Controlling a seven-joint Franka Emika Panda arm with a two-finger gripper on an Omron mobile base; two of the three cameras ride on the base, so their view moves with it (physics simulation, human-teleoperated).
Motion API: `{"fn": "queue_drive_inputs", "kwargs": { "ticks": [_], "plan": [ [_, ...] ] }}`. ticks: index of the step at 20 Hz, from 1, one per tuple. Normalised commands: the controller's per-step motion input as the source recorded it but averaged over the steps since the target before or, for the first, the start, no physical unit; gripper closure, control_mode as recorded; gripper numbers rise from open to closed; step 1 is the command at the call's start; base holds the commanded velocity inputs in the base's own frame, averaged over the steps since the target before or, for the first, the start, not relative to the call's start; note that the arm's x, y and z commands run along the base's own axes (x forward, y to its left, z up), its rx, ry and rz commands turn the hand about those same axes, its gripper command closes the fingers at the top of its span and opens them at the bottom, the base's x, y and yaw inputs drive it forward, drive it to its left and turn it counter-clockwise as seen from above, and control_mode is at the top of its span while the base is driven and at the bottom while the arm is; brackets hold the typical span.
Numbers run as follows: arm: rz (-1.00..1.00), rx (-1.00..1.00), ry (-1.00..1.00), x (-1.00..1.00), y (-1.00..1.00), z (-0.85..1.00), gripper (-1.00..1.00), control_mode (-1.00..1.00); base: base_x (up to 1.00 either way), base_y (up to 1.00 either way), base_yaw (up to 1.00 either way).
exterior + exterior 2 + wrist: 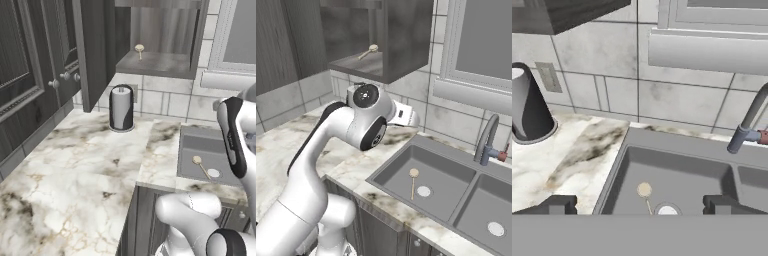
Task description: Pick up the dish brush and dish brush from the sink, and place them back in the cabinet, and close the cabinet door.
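One tan dish brush [200,165] [413,181] lies on the floor of the dark sink [200,146] [401,165], beside the white drain disc [424,191]. The other dish brush [139,49] [369,51] rests on the shelf of the open wall cabinet [155,64] [356,62]. The cabinet door [95,55] stands swung open to the left. In the hand view my gripper [641,204] hangs open well above the sink [677,167], its two fingertips [559,204] far apart, and the brush head [644,189] shows between them far below. Nothing is held.
A paper towel roll in a dark holder [121,108] [527,107] stands on the marble counter [75,170] left of the sink. A grey faucet [487,140] [749,122] rises behind the basins. A second basin [491,210] lies to the right. A window ledge [707,50] juts out above.
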Motion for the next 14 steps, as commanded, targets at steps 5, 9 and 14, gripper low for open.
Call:
{"fn": "queue_drive_inputs", "kwargs": {
  "ticks": [5,9,14],
  "plan": [
    [0.0,-0.06,0.06,0.06,-0.24,-0.33,-1.0,-1.0,0.0,0.0,0.0],
    [0.01,-0.02,0.18,0.05,-0.21,-0.17,-1.0,-1.0,0.0,0.0,0.0],
    [0.02,0.0,0.21,0.04,-0.21,-0.12,-1.0,-1.0,0.0,0.0,0.0]
  ]
}}
